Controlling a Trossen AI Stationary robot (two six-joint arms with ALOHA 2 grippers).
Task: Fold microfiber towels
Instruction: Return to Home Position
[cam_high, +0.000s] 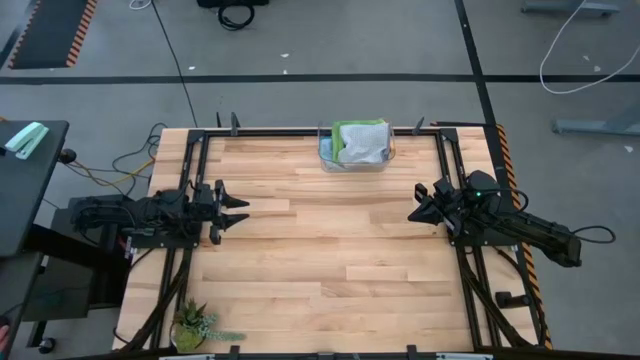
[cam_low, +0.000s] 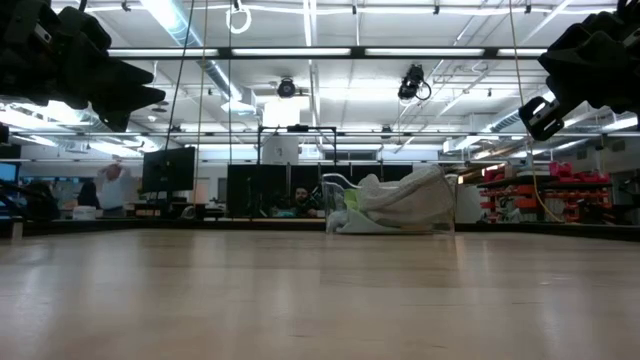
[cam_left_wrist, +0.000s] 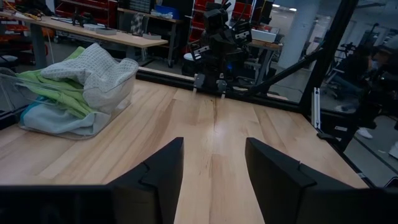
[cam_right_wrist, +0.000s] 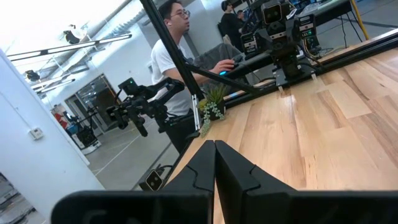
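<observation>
The microfiber towels (cam_high: 360, 143) lie heaped in a clear bin (cam_high: 325, 158) at the table's far edge, a light grey one on top of a green one; light blue shows at the bottom in the left wrist view (cam_left_wrist: 59, 118). My left gripper (cam_high: 240, 211) hovers open at the table's left side, pointing level across the bare wood. My right gripper (cam_high: 413, 212) hovers shut at the right side. Both are far from the bin and touch nothing.
A small potted plant (cam_high: 192, 325) stands at the near left corner. A black frame rail (cam_high: 300, 131) runs round the table. A person (cam_right_wrist: 171, 59) stands beyond the table's near edge. Bare wood (cam_high: 330, 240) stretches between the arms.
</observation>
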